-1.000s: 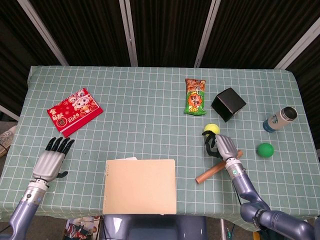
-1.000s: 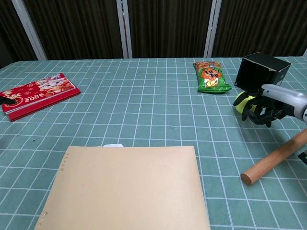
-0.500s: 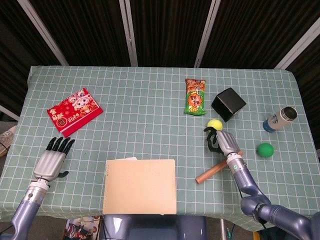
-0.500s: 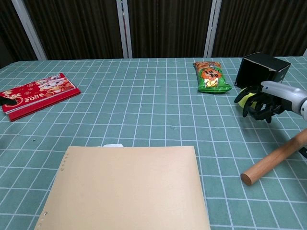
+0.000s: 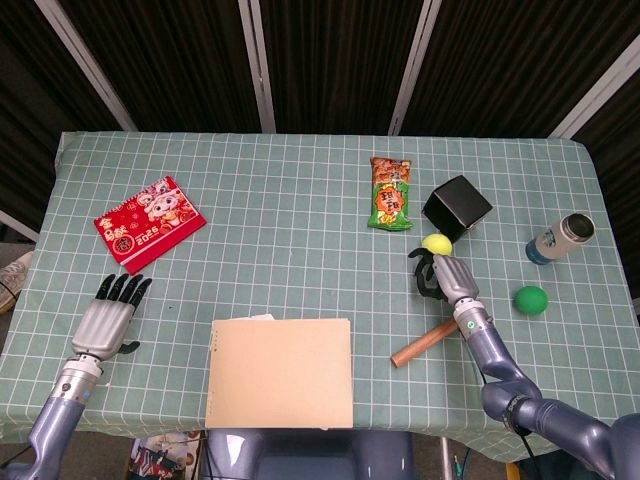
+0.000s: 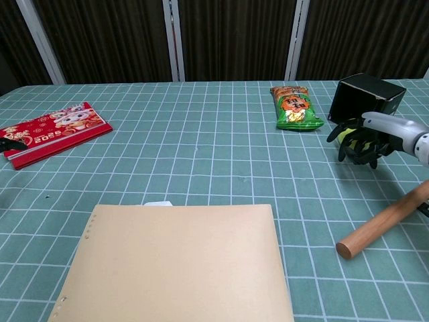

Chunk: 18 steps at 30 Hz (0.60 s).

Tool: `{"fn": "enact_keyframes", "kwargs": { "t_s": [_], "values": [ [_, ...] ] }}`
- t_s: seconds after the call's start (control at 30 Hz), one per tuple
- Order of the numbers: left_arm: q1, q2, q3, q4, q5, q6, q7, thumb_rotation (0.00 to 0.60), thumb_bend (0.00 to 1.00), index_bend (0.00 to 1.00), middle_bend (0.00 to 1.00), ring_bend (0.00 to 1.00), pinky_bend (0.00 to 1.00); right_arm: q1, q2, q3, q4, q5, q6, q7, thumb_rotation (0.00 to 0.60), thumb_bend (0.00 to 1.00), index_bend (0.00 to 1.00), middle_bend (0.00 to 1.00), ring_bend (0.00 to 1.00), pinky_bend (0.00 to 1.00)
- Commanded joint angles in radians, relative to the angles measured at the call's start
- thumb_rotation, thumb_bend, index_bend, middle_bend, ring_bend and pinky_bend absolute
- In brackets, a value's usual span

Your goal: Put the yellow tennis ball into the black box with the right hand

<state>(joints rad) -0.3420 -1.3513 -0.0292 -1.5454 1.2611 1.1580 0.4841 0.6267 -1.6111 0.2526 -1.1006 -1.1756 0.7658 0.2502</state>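
The yellow tennis ball (image 5: 435, 243) lies on the green checked cloth just in front of the black box (image 5: 457, 207). My right hand (image 5: 445, 275) sits right in front of the ball, its dark fingertips touching it. The ball shows whole in the head view, not enclosed. In the chest view the spread, curved fingers of the right hand (image 6: 364, 139) cover most of the ball (image 6: 345, 135), close to the black box (image 6: 366, 98). My left hand (image 5: 108, 318) rests flat near the table's front left, fingers straight and holding nothing.
A wooden stick (image 5: 432, 340) lies under the right wrist. A green snack bag (image 5: 389, 193) is left of the box. A green ball (image 5: 530, 299) and a standing bottle (image 5: 560, 237) are at the right. A tan notebook (image 5: 280, 372) and a red packet (image 5: 148, 222) lie further left.
My right hand has moved away from me toward the black box, and the yellow ball has moved with its fingertips, ending close to the box. The left hand stayed put.
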Motion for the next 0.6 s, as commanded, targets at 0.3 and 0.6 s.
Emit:
{"fn": "enact_keyframes", "kwargs": {
  "t_s": [0.3, 0.6],
  "values": [
    [-0.007, -0.007, -0.006, 0.013, -0.026, -0.010, 0.005, 0.600, 0.08, 0.00, 0.05, 0.00, 0.00, 0.044, -0.024, -0.001, 0.096, -0.017, -0.047, 0.025, 0.600, 0.65, 0.26, 0.47, 0.47, 0.58],
    [-0.016, -0.019, -0.010, 0.022, -0.055, -0.022, 0.020, 0.600, 0.08, 0.00, 0.05, 0.00, 0.00, 0.071, -0.036, -0.016, 0.193, -0.044, -0.076, 0.045, 0.600, 0.65, 0.26, 0.47, 0.46, 0.55]
  ]
}}
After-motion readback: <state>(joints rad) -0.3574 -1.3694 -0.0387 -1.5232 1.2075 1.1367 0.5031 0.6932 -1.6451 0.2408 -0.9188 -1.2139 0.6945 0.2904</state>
